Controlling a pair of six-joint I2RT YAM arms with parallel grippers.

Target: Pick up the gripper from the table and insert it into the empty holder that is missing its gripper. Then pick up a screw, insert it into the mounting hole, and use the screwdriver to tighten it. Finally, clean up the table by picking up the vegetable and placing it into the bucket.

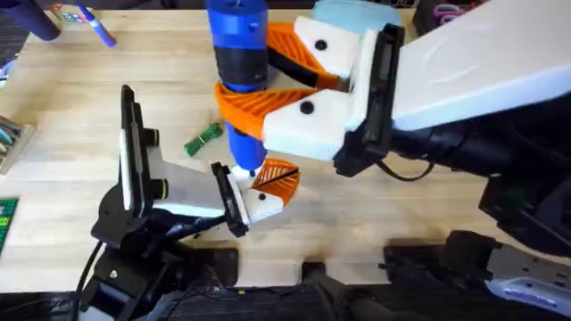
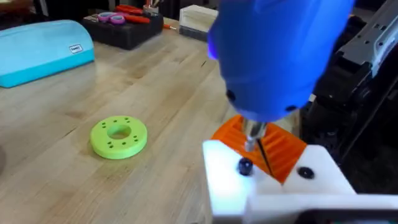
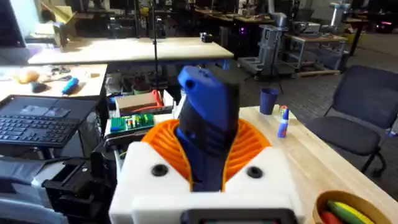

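Note:
My right gripper [image 1: 248, 78] [image 3: 208, 146] is shut on the blue screwdriver [image 1: 239, 36] [image 3: 208, 112] and holds it upright, tip down. The metal bit [image 2: 252, 134] is just off a black screw [image 2: 244, 166] in the gripper's white block [image 2: 230, 183]. The gripper [image 1: 270, 185], with its orange ribbed finger [image 2: 277, 149], sits in the end of the holder [image 1: 183, 192]. The holder is the white body at the end of the left arm. The green vegetable [image 1: 203, 138] lies on the table just beyond the holder, left of the screwdriver.
A green ring [image 2: 118, 135] lies on the wood near the holder. A light-blue case [image 2: 43, 50] [image 1: 357, 13] and a black tool tray [image 2: 124, 25] stand at the far side. A blue pen [image 1: 94, 25] lies at the back left. A bowl of coloured items [image 3: 348, 208] is beside my right wrist.

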